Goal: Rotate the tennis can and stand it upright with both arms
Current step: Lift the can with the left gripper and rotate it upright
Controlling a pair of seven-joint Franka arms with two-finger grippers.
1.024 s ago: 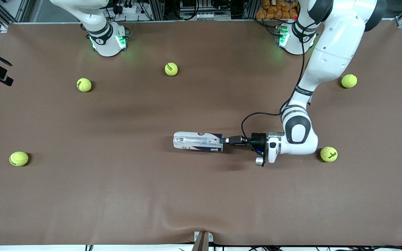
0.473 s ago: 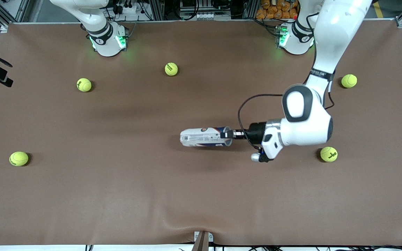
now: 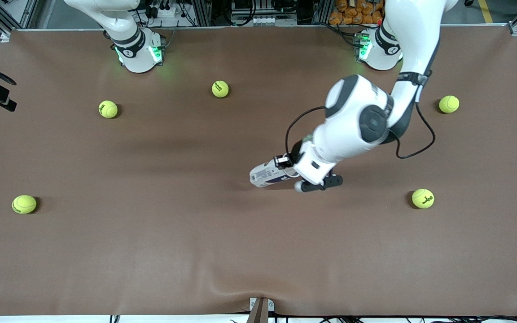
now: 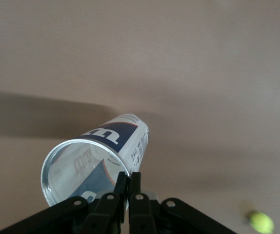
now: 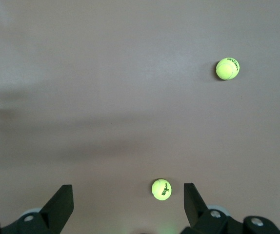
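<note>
A: Left hand [image 4: 129,187] is pinched together on the rim of the tennis can [image 3: 267,173] at its open mouth; I see one finger inside the wall, one outside. Can sits mid-bench, tilted: the held end is raised, the closed end points down and toward the right arm's end of the bench. I can't tell whether that low end touches the brown bench [image 3: 195,251].

B: And the axis?

A: Long axis runs straight away from the left hand, slanting downward. As I judge it, the coming move turns on swinging that raised rim up over the low end.

B: Right arm?

A: Waiting. Right hand [image 5: 128,197] hangs with its fingers wide apart and empty, over the bench close to its own base, well apart from the can. Left is the nearer by far.

B: Count?

A: One can. Five tennis balls loose on the bench; the closest one [image 3: 422,198] lies toward the left arm's end, nearer the front camera than the can. Two arms.
</note>
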